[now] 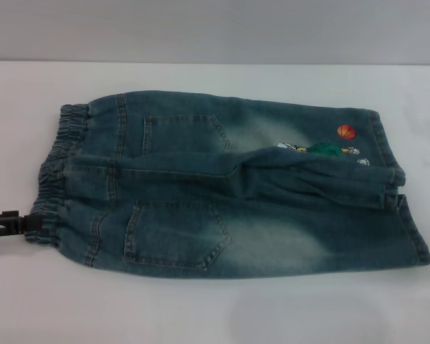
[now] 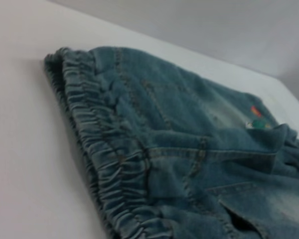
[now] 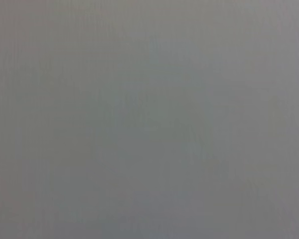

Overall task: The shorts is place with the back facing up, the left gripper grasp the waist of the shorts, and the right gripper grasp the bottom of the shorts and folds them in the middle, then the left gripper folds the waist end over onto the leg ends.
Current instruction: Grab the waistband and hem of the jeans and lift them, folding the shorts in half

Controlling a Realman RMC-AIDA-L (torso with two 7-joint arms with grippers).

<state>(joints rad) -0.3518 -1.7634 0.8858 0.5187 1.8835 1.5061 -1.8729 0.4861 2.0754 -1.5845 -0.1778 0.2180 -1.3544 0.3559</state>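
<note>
Where the waist point(image 1: 54, 172) ends, the left end effector point(image 1: 14, 223) hovers above it.

One shorts point(image 1: 229, 183) — one hand point(image 1: 18, 223)

Faded, matt denim shorts point(image 1: 222, 186) with ruffled elastic waist point(image 1: 54, 175); smooth white table point(image 1: 201, 308).

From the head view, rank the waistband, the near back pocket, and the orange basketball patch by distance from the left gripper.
Left gripper sits at the table's left edge.
1. Waistband, just below it, left end.
2. Near back pocket, mid-shorts, front.
3. Orange basketball patch, far right, rear leg.
</note>
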